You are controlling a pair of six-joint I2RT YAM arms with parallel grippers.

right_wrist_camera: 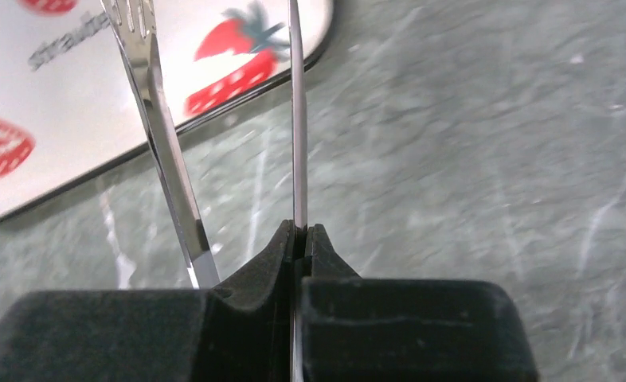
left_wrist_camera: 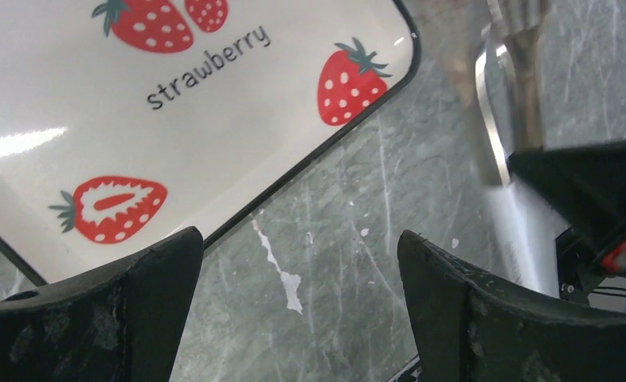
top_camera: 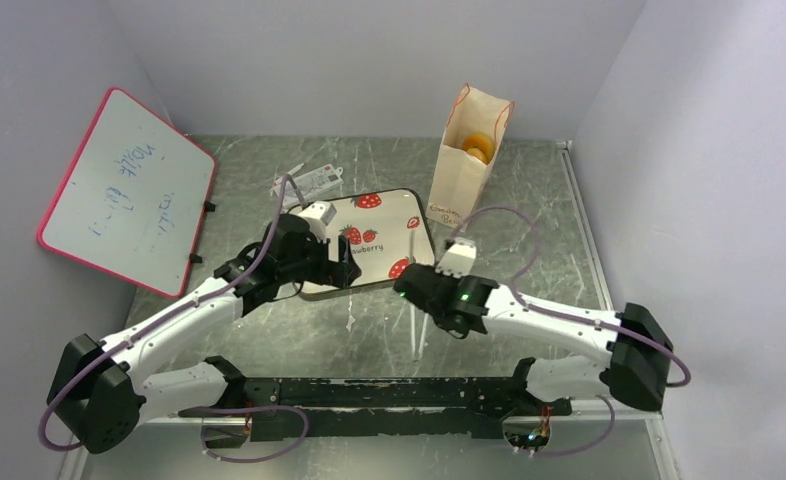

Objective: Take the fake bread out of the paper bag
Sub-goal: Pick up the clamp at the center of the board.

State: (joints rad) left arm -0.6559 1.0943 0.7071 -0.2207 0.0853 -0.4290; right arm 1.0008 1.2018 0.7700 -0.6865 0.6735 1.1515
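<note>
A grey-green marbled tabletop (top_camera: 529, 200), scratched white in places, is boxed in by plain pale walls (top_camera: 369, 60). A red-framed whiteboard (top_camera: 129, 190) leans at the left. The paper bag (top_camera: 461, 185) stands upright at the back, just right of the strawberry tray (top_camera: 384, 215), with fake bread (top_camera: 476, 146) showing in its open top. The left gripper (left_wrist_camera: 298, 239) hangs wide open and empty over the tray's near corner. The right gripper (right_wrist_camera: 300, 235) is clamped tight on one blade of the metal tongs (right_wrist_camera: 162, 143).
</note>
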